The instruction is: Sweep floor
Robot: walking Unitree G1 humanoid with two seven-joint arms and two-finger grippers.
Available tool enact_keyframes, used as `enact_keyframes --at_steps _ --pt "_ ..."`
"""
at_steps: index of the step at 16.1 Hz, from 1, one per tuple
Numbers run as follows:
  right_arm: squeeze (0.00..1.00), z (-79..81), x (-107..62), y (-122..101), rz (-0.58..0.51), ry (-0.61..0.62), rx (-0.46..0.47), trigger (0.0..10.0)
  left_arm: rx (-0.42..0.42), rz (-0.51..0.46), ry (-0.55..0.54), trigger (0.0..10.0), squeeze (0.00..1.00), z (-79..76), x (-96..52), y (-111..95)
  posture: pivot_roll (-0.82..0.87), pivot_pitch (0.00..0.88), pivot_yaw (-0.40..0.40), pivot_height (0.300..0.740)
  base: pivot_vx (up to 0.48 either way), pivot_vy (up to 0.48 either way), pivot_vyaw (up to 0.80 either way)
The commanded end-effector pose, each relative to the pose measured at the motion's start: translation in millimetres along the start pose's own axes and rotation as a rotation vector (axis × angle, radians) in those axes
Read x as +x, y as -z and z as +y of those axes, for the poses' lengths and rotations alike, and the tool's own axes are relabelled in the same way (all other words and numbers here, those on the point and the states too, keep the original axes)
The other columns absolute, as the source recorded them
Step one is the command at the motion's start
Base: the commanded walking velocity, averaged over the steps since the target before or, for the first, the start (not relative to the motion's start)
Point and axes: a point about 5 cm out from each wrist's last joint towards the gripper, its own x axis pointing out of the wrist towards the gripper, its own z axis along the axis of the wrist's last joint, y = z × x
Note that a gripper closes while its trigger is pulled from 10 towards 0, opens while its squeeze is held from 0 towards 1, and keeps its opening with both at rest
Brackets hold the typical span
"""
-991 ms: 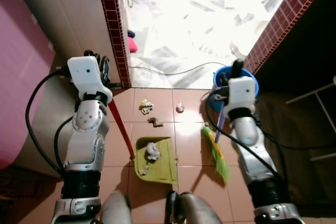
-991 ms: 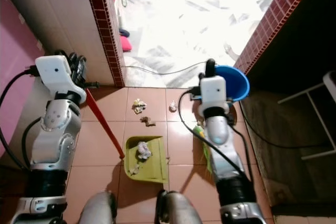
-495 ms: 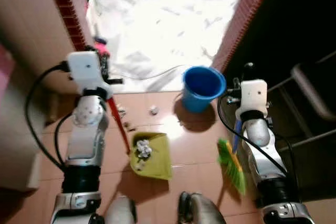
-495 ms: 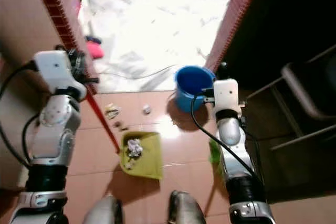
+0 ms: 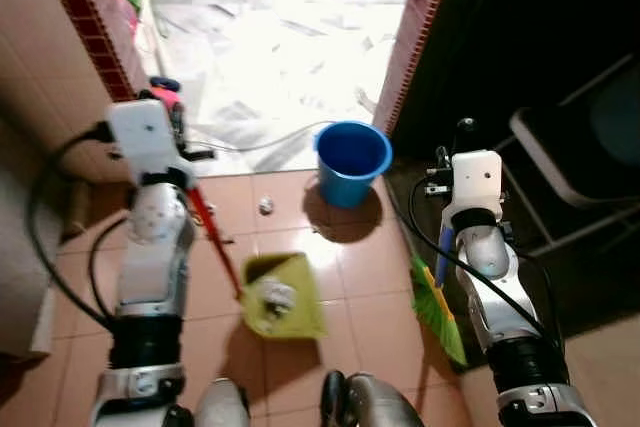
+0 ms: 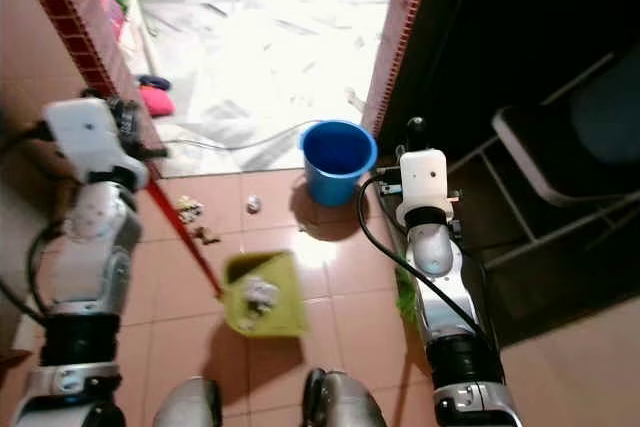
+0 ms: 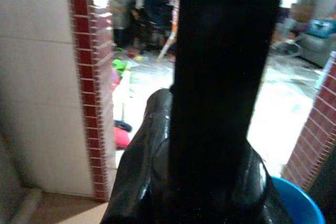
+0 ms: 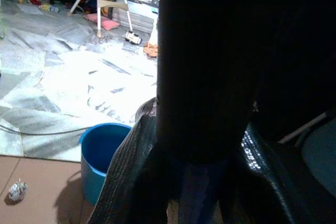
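My left gripper (image 5: 177, 119) is shut on the red handle (image 5: 215, 247) of a yellow-green dustpan (image 5: 300, 315). The pan hangs just above the terracotta tiles and holds crumpled trash (image 5: 274, 294). My right gripper (image 5: 459, 131) is shut on the blue handle (image 5: 443, 253) of a broom. Its green bristles (image 5: 438, 313) touch the floor right of the pan. Loose scraps (image 6: 253, 204) and crumbs (image 6: 188, 210) lie on the tiles beyond the pan. In the right wrist view the blue handle (image 8: 197, 195) shows between the dark fingers.
A blue bucket (image 5: 352, 161) stands at the doorway, between pan and broom. A brick-trimmed wall (image 5: 82, 9) is on the left, a brick post (image 5: 411, 39) and a dark chair (image 5: 570, 142) on the right. A cable (image 5: 262, 140) crosses the bright marble floor beyond.
The whole view has swung to the right, so the bucket and the chair now sit more in the middle. The broom head stands farther from the pan. Both grips are unchanged.
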Motion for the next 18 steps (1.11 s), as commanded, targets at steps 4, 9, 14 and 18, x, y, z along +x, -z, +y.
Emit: enact_keyframes --at_steps 4,9,14,18 --pt "0.00 -0.3 4.7 -7 -0.034 -0.003 -0.002 10.0 -0.027 -0.110 -0.002 10.0 0.00 3.2 12.1 -28 -0.01 0.113 -0.042 0.740 0.000 0.000 0.00" --pt "0.00 -1.3 8.0 -12 -0.064 -0.015 -0.013 10.0 -0.024 -0.179 -0.031 10.0 0.00 17.7 23.7 -48 -0.01 0.113 -0.039 0.740 0.000 0.000 -0.16" --pt "0.00 2.4 7.0 -10 -0.058 -0.029 -0.007 10.0 -0.048 -0.264 -0.061 10.0 0.00 21.1 34.2 -74 -0.01 0.114 -0.043 0.740 0.000 0.000 0.00" --pt "0.00 4.7 8.2 -11 -0.066 -0.040 -0.008 10.0 -0.082 -0.341 -0.058 10.0 0.00 19.2 42.5 -101 -0.01 0.113 -0.042 0.740 0.255 0.000 -0.78"
